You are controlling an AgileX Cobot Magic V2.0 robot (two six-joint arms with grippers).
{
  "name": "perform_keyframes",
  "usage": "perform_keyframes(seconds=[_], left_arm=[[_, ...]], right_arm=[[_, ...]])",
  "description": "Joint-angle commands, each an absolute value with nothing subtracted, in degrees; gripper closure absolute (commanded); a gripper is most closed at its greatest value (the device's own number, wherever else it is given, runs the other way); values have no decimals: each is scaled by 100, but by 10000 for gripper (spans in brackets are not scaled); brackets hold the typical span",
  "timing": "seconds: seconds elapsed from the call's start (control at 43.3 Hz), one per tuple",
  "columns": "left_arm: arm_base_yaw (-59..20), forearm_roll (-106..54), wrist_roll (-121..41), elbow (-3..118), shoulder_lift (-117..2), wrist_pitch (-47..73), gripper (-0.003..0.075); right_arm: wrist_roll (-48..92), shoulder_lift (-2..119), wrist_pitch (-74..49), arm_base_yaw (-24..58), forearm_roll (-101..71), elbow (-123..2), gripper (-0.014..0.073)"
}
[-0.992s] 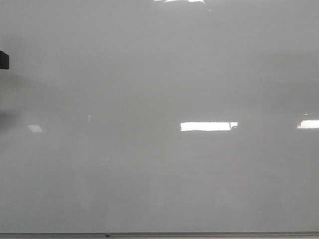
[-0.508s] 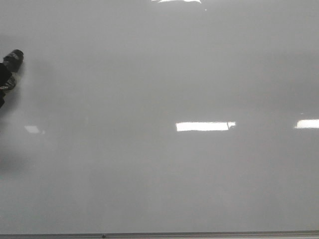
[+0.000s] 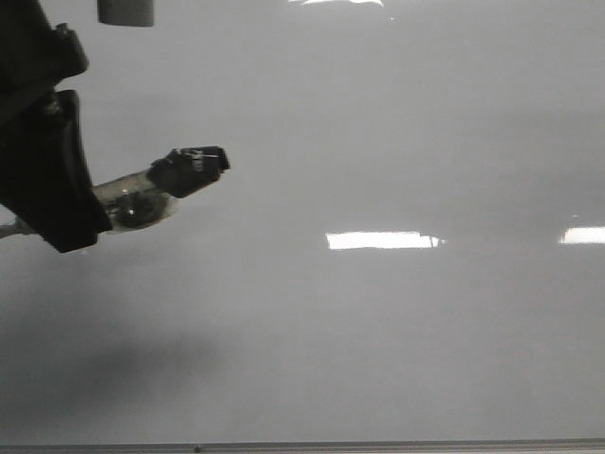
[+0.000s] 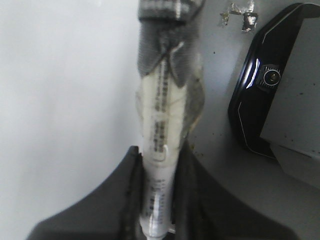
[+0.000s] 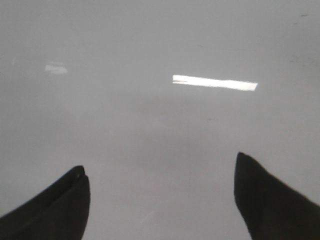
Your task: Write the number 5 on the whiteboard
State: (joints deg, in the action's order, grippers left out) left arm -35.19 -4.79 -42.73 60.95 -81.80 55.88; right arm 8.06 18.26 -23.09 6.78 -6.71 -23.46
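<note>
The whiteboard (image 3: 397,132) fills the front view, glossy pale grey. No number 5 shows on it in any view. My left gripper (image 3: 99,210) reaches in from the left, shut on a marker (image 3: 156,189) with a pale taped barrel and a dark tip (image 3: 200,163) that points right over the board. In the left wrist view the fingers (image 4: 132,175) clamp the marker (image 4: 161,120) on both sides. My right gripper (image 5: 160,175) is open and empty over the bare board (image 5: 150,110). It is out of the front view.
The board's thin metal edge strip (image 3: 378,445) runs along the bottom of the front view. A bright light reflection (image 3: 383,240) lies mid-board. In the left wrist view a black camera unit (image 4: 265,80) and a grey box (image 4: 295,115) stand beside the marker.
My left arm has swung in from the left edge of the front view, carrying the marker rightward over the board. The board's surface looks the same.
</note>
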Motion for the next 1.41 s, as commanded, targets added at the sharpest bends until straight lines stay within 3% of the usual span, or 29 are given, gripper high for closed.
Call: perform_keyframes(seconds=[0.0, 0.208, 0.462, 0.646, 0.969, 1.085, 1.385], left_arm=[[-3989, -511, -4399, 6390, -7966, 5520, 741], [-4685, -140, -4463, 6493, -7966, 5394, 741], [-4952, -168, -4572, 6493, -7966, 5228, 741], [-4952, -166, -4572, 6493, -7966, 5228, 741], [-4952, -208, -4572, 6493, -7966, 5121, 741], [-4952, -298, -4572, 6493, -7966, 5086, 741], [-4952, -424, -4572, 6493, -7966, 4961, 741]], right_arm=[[1620, 2162, -2390, 1146, -719, -2811, -17], [2373, 3355, -3532, 2534, -1238, -3656, -17], [2601, 5042, -3323, 4005, -1238, -4442, -17], [2680, 6176, -2988, 4437, -1238, -4985, -17], [2812, 7010, -2890, 4859, -1258, -5383, -6], [2819, 7077, -2890, 4859, -1281, -5390, 113], [2819, 7077, -3053, 4859, -1281, -5393, 610]])
